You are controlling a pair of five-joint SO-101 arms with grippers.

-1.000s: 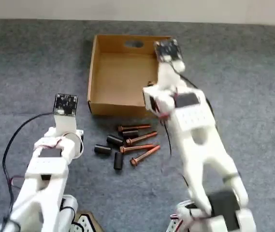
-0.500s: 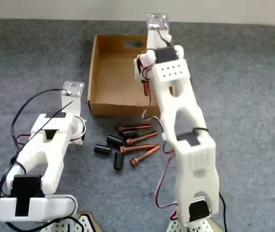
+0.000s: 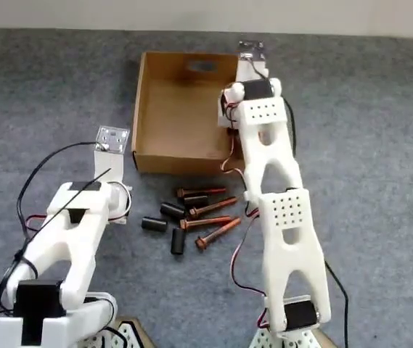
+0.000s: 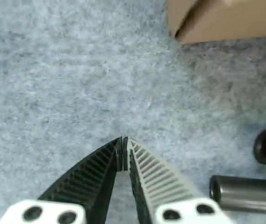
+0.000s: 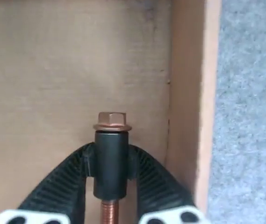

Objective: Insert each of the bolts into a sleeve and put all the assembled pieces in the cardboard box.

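Right gripper [image 5: 110,151], pinching sleeve [image 5: 110,161] w/ bolt [image 5: 111,122] thru it, has swung fwd over box [image 3: 140,116] floor by its right wall, so looks ready to drop; left gripper [image 4: 124,145] pressed together, empty, off box's front corner.

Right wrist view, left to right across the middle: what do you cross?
Bare floor of the cardboard box → sleeve with the bolt through it, pinched between the fingers → the box's side wall → grey carpet.
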